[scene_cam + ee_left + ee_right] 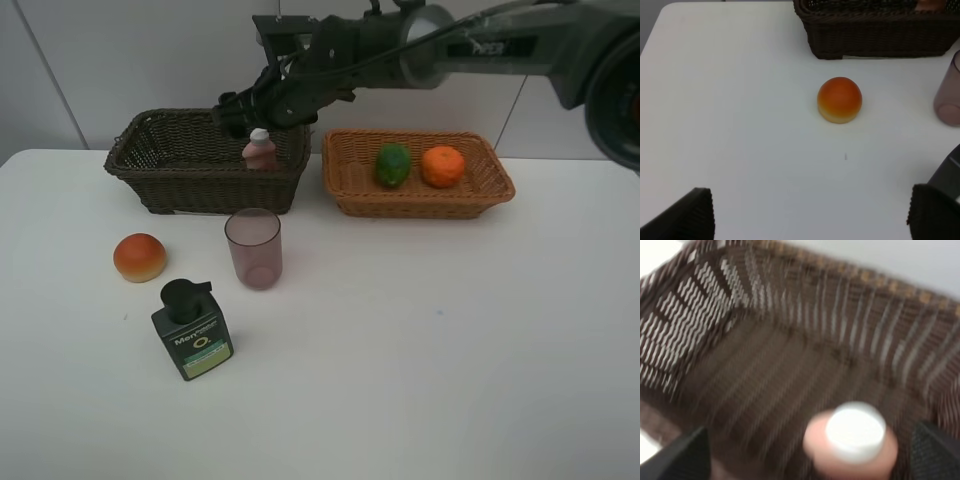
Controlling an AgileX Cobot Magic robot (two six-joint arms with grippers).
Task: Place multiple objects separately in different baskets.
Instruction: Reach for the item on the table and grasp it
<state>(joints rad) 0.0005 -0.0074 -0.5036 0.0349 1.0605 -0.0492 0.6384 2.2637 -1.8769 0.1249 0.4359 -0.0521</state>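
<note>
The small pink bottle [259, 152] with a white cap [855, 432] stands upright inside the dark brown basket [180, 180], at its right end. My right gripper [256, 116] hangs just above it, open, its fingers [682, 456] wide on either side of the cap [810, 460]. The lime [393, 165] and tangerine [442, 166] lie in the light tan basket [420, 203]. On the table stand the peach-like fruit [139, 257], the mauve cup [254, 249] and the dark green pump bottle [191, 330]. My left gripper [810, 220] is open above the table, short of the fruit [839, 99].
The right arm [450, 45] reaches across from the upper right over both baskets. The dark basket's wall [875, 35] and the cup's edge [948, 95] show in the left wrist view. A white wall stands behind the table.
</note>
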